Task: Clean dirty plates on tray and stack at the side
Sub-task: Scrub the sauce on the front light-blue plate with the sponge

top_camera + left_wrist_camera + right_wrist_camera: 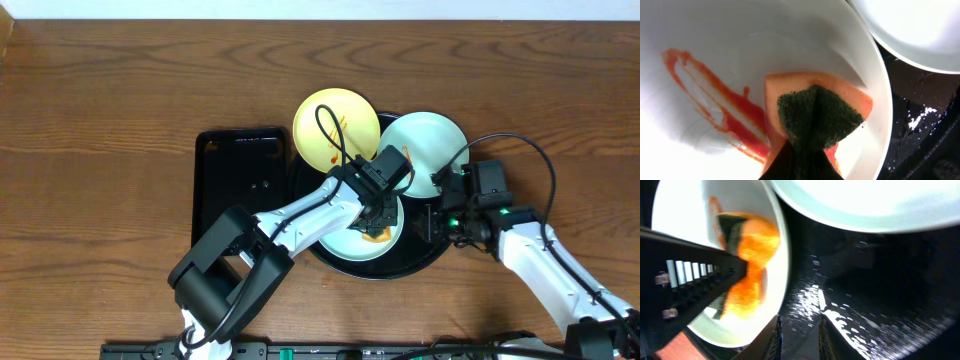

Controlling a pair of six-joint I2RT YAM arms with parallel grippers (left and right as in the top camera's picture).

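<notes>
Clamped between the closed fingers of the left claw [377, 222]: a sponge [817, 117], green scouring face toward the wrist camera, orange foam showing around it. Rests on the streaked plate [740, 45], near that plate's right rim. Touching the sponge's left edge: sauce [720, 102], a red-orange smear running up and left across the pale plate floor.

Slightly parted, with nothing between the fingers: the right claw [800, 337]. Hangs low over the bare, glinting tray [880, 295], just beside the streaked plate's rim and apart from it. Faces the sponge and the left claw's dark body across that rim.

On the tray, three plates. Nearest the arms, under the left claw: the streaked plate, wholly inside the rim. Far right: the mint plate [425, 140], a small orange streak near its far-left rim, reaching past the tray's far-right rim and close to the streaked plate; cannot tell whether touching. Far left: the yellow plate [355, 115], overhanging the tray's far-left rim, crossed in the overhead view by a black cable [338, 132].

Just left of the tray: the flat tray [235, 170], black and rectangular. Beneath everything: the wooden table [100, 120].
</notes>
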